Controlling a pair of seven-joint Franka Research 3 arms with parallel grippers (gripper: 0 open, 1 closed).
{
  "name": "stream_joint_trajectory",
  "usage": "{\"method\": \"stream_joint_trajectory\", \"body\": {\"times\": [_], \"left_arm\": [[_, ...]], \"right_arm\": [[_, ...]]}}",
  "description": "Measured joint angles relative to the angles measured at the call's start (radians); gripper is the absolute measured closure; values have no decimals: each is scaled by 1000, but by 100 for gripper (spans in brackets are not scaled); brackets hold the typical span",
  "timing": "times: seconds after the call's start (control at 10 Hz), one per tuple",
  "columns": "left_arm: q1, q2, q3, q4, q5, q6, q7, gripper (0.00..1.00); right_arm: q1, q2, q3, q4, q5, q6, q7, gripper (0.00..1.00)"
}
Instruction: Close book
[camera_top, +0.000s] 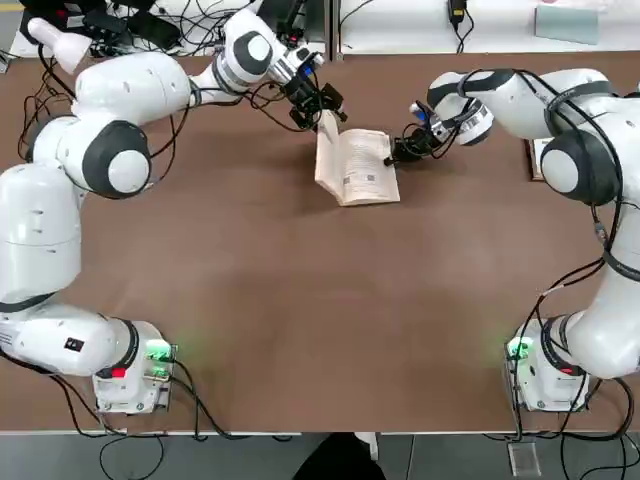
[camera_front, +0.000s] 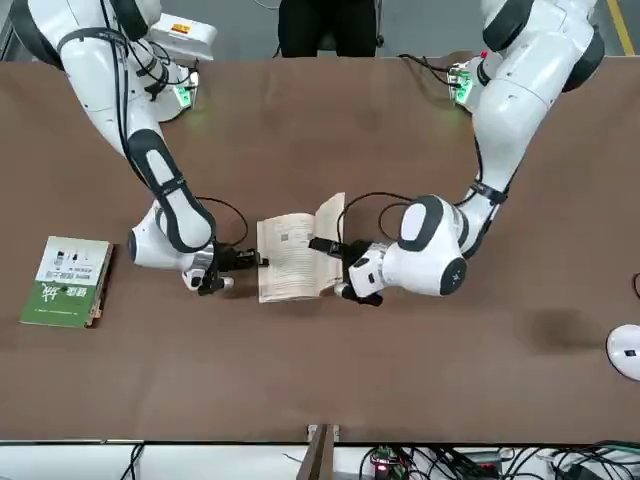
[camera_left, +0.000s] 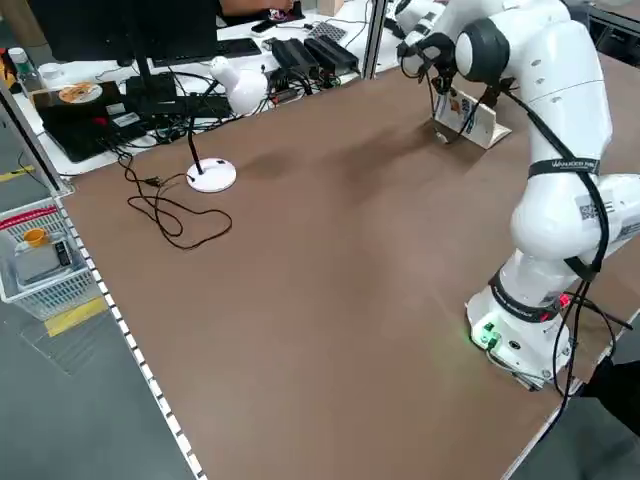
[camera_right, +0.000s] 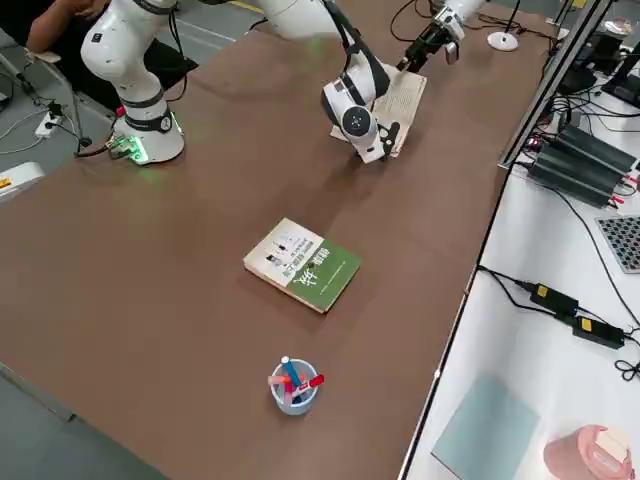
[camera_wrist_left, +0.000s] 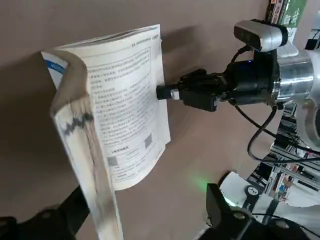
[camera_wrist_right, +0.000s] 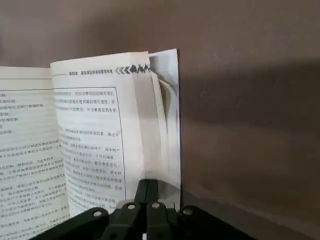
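The book (camera_top: 365, 170) lies open near the table's far middle, cream text pages up. Its left half (camera_top: 327, 145) is lifted and stands nearly upright. My left gripper (camera_top: 325, 100) is just beyond that raised half, open, and in the left wrist view the standing pages (camera_wrist_left: 90, 170) rise between its wide-apart fingers (camera_wrist_left: 235, 220). My right gripper (camera_top: 398, 152) is shut, with its tips pressed on the right-hand page at the outer edge (camera_wrist_right: 147, 192). From the front, the book (camera_front: 290, 255) sits between the two grippers.
A green-and-white covered book (camera_front: 68, 280) lies on the robot's right side of the table, clear of the right arm. A cup of pens (camera_right: 292, 385) stands farther right. A white lamp base (camera_left: 213, 175) and cables sit at the far left.
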Motion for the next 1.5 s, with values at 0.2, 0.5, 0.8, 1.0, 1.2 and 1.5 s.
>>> {"method": "stream_joint_trajectory", "body": {"times": [0.2,0.5,0.8,1.0,1.2,1.5], "left_arm": [[-19,0,4,5,0,34,-19,0],[-75,0,43,7,0,71,-28,0],[-157,0,120,11,0,77,-63,0],[-198,-1,153,14,0,82,-87,0],[-225,-1,174,15,0,88,-107,0],[-239,-9,182,19,0,93,-135,0]], "right_arm": [[0,0,0,0,0,0,0,99],[0,0,0,0,0,0,0,99],[0,0,0,0,0,0,0,99],[0,0,0,0,0,0,0,99],[0,0,0,0,0,0,0,99],[0,0,-1,0,0,0,0,99]]}}
